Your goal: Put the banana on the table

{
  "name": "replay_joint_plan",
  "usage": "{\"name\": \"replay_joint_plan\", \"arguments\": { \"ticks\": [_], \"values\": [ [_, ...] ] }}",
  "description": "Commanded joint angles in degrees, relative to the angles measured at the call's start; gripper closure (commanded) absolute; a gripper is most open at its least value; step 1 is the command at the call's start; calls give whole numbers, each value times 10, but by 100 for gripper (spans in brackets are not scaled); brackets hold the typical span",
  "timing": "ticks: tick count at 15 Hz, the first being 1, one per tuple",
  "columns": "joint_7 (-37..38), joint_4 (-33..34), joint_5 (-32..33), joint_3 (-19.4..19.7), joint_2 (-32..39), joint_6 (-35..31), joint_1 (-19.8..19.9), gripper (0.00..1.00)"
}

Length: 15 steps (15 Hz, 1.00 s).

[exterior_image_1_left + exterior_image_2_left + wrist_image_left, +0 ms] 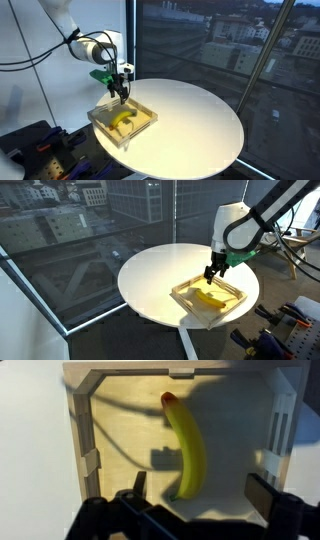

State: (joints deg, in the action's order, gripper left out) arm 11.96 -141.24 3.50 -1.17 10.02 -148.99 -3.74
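Now, step: pre-grasp over the banana, lying in the tray, centre frame.
Jaws: released, empty, above it.
Next: descend, clench, carry to desk.

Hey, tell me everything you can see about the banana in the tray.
The banana is small, curved and smooth yellow, with a reddish-brown tip at the far end in the wrist view; its near end sits in shadow. It looks whole and unpeeled. It lies flat on the floor of the shallow beige tray, near the middle and clear of the walls. The open gripper hangs above its near end, one finger to either side, not gripping it.
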Motion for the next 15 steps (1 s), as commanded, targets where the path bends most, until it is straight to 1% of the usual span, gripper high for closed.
{"name": "replay_joint_plan", "arguments": {
  "ticks": [1, 15],
  "values": [
    [15, 3, 3, 3, 18, -26, -7, 0],
    [13, 52, -8, 15, 89, -20, -8, 0]
  ]
}}
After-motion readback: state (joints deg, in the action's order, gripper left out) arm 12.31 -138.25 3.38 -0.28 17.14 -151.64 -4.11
